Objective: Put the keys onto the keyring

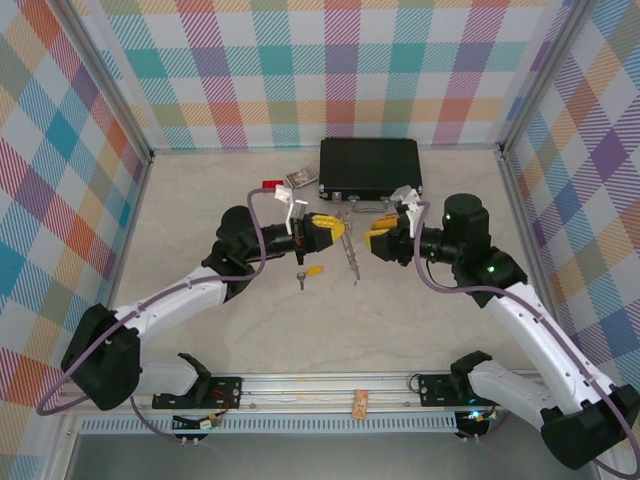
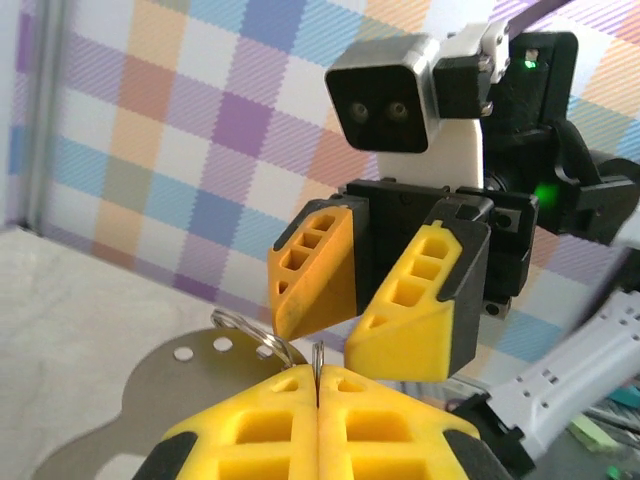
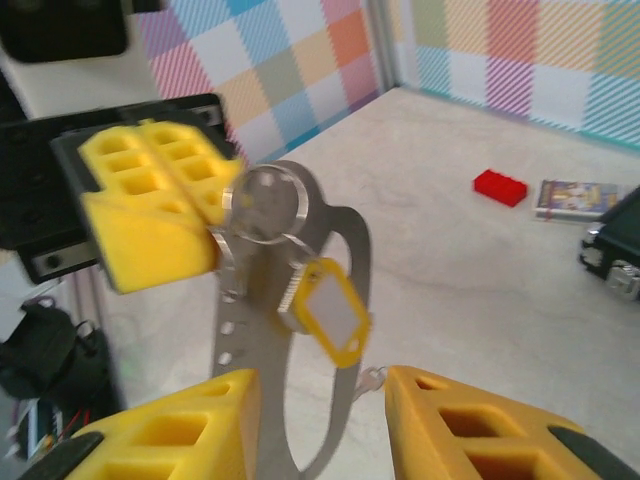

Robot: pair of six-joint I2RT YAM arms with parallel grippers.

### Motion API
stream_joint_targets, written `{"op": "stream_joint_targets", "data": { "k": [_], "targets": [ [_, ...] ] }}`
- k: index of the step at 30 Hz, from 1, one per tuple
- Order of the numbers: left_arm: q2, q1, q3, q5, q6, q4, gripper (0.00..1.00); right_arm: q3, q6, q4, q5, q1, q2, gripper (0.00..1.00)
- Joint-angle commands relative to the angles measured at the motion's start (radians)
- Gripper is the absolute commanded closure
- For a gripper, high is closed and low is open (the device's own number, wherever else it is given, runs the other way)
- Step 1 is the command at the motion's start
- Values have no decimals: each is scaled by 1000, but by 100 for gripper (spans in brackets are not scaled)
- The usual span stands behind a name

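Note:
My left gripper (image 1: 333, 231) is shut on the thin wire ring at the top of the keyring (image 1: 350, 250), which hangs in the air above the table. In the left wrist view the ring sticks up between my shut left gripper (image 2: 318, 378), with the grey holed loop (image 2: 130, 410) off to the left. The right wrist view shows the grey loop (image 3: 358, 255) with a yellow-framed tag (image 3: 330, 312) dangling on it. My right gripper (image 3: 320, 405) is open just in front of the loop, holding nothing. A small yellow piece (image 1: 314, 270) and a silver key (image 1: 300, 282) lie on the table below.
A black case (image 1: 370, 167) sits at the back of the table, close behind both grippers. A small red block (image 1: 270, 184) and a small card (image 1: 301, 178) lie to its left. Checkered walls close in three sides.

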Motion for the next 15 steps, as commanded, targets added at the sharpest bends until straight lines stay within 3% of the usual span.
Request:
{"op": "stream_joint_targets", "data": {
  "k": [1,10,15],
  "targets": [
    [-67,-30,-35,-178,118,86,100,-29,55,94,84,-3,-18,64],
    [-135,-149,-94,-506,356,90,100,-45,111,147,25,-3,21,63],
    [-147,-180,-103,-588,419,80,100,-48,125,157,15,-3,25,62]
  ]
}}
